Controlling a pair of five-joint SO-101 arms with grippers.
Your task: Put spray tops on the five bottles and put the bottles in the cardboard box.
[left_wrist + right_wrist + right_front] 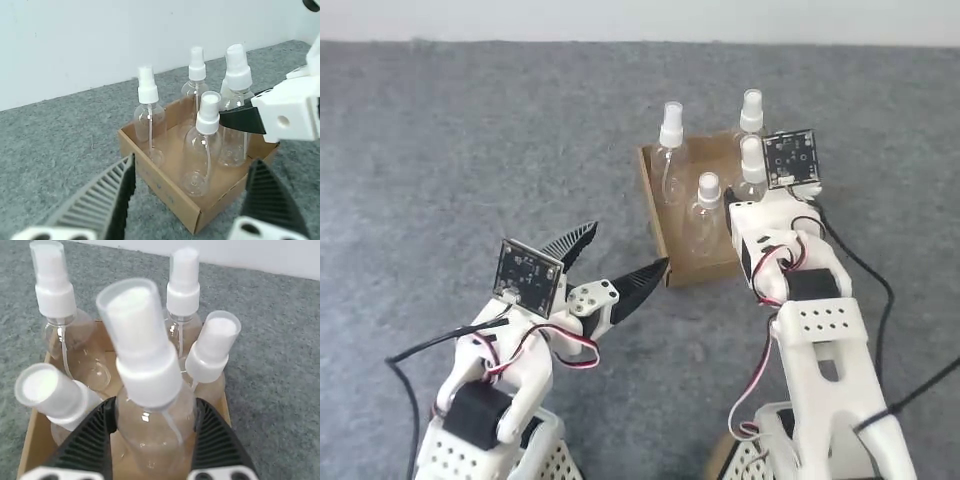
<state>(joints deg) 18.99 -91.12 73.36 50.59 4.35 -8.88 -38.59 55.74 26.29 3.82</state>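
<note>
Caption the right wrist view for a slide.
Right gripper clamps a spray-topped bottle among four others in the cardboard box.

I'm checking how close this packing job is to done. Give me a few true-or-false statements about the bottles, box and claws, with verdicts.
1. Each bottle in view wears a white spray top. True.
2. The left claw holds a spray top. False: it is open and empty, beside the box.
3. The right claw is shut on one bottle. True.
4. The box lies tipped on its side. False: it sits open side up, with bottles standing in it.
</note>
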